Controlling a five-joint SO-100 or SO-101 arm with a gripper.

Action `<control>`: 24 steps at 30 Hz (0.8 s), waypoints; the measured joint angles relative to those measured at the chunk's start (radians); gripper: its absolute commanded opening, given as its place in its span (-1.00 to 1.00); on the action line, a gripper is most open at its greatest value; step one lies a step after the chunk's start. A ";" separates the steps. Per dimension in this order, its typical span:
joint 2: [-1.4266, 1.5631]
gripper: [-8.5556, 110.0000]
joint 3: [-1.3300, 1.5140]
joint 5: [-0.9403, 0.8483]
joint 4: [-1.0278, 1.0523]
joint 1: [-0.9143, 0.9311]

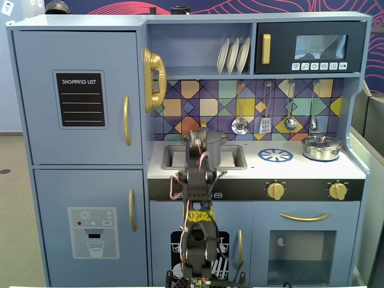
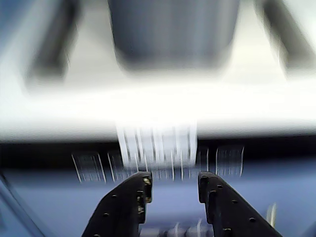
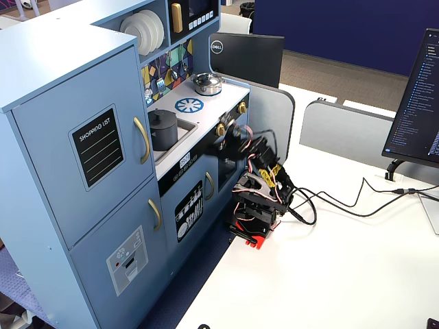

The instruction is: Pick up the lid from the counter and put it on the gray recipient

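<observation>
The gray recipient (image 3: 163,131) stands in the sink of the toy kitchen. The dark-gray lid (image 3: 163,116) with its small knob lies flat on top of it. In a fixed view the pot (image 1: 212,141) shows partly behind my arm. In the blurred wrist view the pot (image 2: 173,34) is at the top, beyond the white counter edge. My gripper (image 2: 173,185) is open and empty, with a clear gap between the black fingers. It hovers in front of the counter's front edge, short of the sink, as a fixed view (image 3: 223,136) shows.
A shiny silver pot (image 1: 321,147) with its own lid sits at the counter's right end, beside a blue burner (image 1: 275,155). Gold knobs (image 1: 275,190) line the front panel. Utensils hang on the backsplash above. A monitor (image 3: 418,103) and cables lie on the desk.
</observation>
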 measured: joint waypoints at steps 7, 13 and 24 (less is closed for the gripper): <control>0.037 -0.86 0.474 0.175 -0.189 -0.009; 0.035 -0.86 0.690 0.249 -0.252 -0.029; 0.058 -0.80 0.692 0.098 0.118 -0.063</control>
